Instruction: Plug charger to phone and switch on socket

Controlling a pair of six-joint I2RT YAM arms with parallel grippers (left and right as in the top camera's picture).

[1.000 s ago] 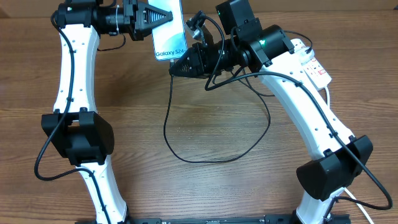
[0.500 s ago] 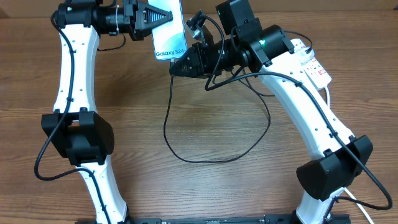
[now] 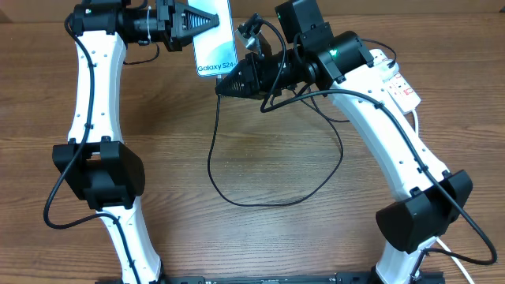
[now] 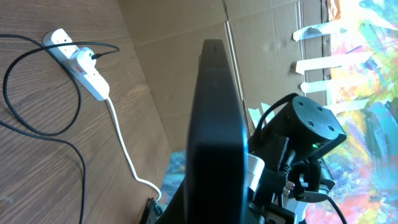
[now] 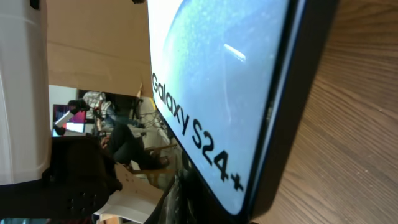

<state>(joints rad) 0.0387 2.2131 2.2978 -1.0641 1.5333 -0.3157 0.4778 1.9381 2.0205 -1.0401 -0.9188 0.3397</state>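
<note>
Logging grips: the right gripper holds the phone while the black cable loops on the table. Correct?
No: the left gripper holds the phone, per the overhead view. The black cable does loop on the table.

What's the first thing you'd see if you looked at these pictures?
The bright blue phone, gripped by the left end effector at the top of the overhead view, with the right end effector close below it. Next, the black charger looping across the wooden table.
</note>
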